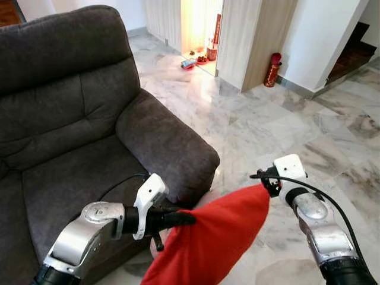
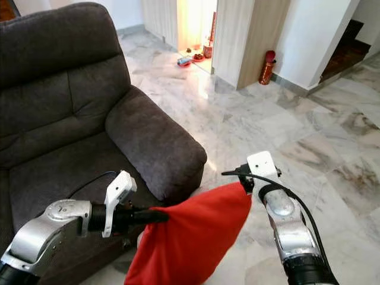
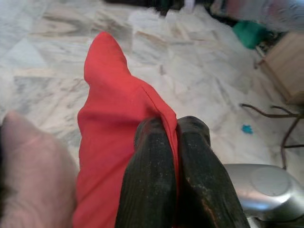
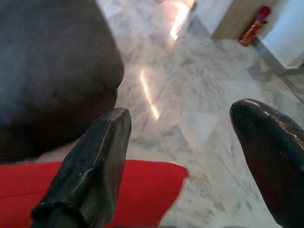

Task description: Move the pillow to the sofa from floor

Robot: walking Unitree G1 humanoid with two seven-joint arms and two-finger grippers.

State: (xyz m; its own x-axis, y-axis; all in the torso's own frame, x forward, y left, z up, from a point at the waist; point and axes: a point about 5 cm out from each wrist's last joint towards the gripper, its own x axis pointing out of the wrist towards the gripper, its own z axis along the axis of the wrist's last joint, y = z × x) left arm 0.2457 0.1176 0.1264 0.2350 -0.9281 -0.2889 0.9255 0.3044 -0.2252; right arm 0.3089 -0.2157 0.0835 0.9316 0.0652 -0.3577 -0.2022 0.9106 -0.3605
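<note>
Near the sofa's right armrest: red pillow (image 1: 208,243) hangs off the floor, between both arms.
Left gripper (image 3: 176,142): clenched on the pillow's left corner.
Right gripper (image 4: 190,156): fingers spread, by the pillow's right corner.
Sofa (image 1: 65,148): seat lies left and far of the pillow.
Axis: runs left-right.
Writing: none readable.

The floor (image 1: 261,127) is pale veined marble tile, glossy where light falls from the doorway. A dark grey sofa (image 1: 77,136) stands on it at the left. Farther off, a red cylinder (image 1: 274,70) stands against the wooden partition, and small items (image 1: 193,61) lie at the lit doorway.
</note>
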